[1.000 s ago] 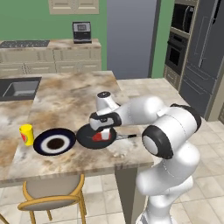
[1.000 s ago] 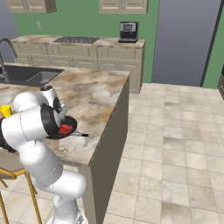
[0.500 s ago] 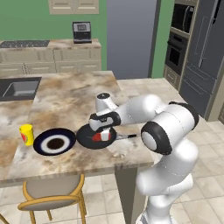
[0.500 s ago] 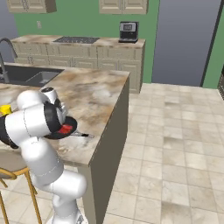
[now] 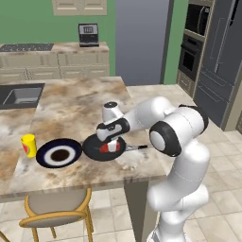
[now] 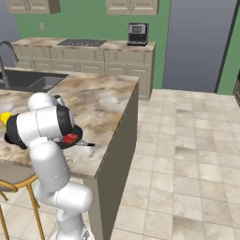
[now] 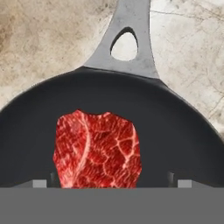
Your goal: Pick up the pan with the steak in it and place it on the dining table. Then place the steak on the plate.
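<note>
The black pan [image 5: 93,150] lies on the dining table [image 5: 80,108] near its front edge, its thin handle [image 5: 137,147] pointing right. The red steak [image 5: 105,148] rests inside it. My gripper [image 5: 110,143] hangs low over the steak, pointing down. In the hand view the steak [image 7: 97,148] covers only part of the pan's floor [image 7: 175,131], and my gripper [image 7: 111,183] is open, one tip either side of the meat. The pan's handle [image 7: 127,26] runs to the top of that view. The navy-rimmed plate [image 5: 59,152] lies just left of the pan. From the right base view, my arm partly hides the pan [image 6: 77,137] and steak [image 6: 70,138].
A yellow cup [image 5: 29,145] stands left of the plate. A wooden chair [image 5: 56,208] is tucked under the table's front edge. A sink [image 5: 19,94] is set into the table's far left. Cabinets and a stove line the back wall.
The hand stays low over the pan; the arm's elbow has edged slightly. Pan, steak and plate have not moved.
</note>
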You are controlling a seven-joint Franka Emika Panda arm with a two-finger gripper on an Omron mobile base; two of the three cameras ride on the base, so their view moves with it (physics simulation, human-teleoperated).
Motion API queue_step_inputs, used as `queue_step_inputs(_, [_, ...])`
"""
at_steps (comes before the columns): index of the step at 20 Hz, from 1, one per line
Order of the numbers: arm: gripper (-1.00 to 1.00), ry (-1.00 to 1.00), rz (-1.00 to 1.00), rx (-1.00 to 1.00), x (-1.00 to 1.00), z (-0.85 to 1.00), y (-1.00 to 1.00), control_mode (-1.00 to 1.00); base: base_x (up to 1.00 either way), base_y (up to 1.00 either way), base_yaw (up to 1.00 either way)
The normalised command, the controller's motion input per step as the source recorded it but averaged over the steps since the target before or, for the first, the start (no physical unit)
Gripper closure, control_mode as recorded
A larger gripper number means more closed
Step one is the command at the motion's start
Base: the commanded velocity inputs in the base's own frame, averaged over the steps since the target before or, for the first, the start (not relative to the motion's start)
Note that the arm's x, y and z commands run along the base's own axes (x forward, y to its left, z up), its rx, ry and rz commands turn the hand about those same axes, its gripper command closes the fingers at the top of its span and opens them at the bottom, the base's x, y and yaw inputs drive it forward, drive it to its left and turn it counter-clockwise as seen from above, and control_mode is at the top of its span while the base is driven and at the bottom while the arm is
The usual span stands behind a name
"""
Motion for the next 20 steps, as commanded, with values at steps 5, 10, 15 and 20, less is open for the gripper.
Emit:
queue_step_inputs(5, [-1.0, 0.02, 0.0, -0.01, 0.0, -0.07, 0.12, -1.0, 0.0, 0.0, 0.0])
queue_step_inputs(10, [-1.0, 0.03, -0.02, -0.03, 0.01, -0.11, 0.27, -1.0, 0.0, 0.0, 0.0])
queue_step_inputs(15, [-1.0, 0.01, 0.0, 0.0, 0.02, -0.02, 0.05, -1.0, 0.0, 0.0, 0.0])
queue_step_inputs(20, [-1.0, 0.0, 0.0, 0.0, 0.02, -0.19, 0.0, -1.0, 0.0, 0.0, 0.0])
